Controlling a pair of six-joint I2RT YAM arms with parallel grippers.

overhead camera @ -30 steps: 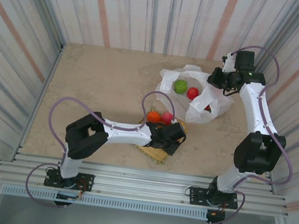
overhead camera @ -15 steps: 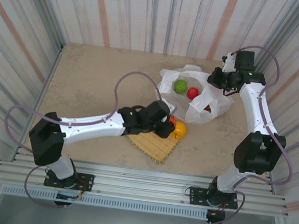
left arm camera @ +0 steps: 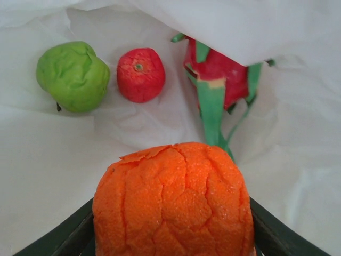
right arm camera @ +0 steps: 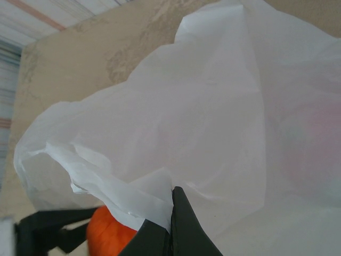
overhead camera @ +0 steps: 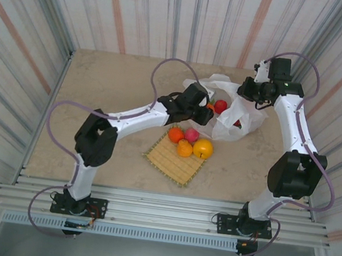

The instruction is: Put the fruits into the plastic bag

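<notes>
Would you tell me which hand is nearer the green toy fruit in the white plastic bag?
Left. The left hand, holding an orange toy fruit, hovers before the green toy fruit inside the white plastic bag; the right hand pinches its rim farther off.

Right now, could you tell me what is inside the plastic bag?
In the plastic bag lie a green fruit, a red fruit and a dragon fruit, its top under a fold; anything deeper is hidden.
</notes>
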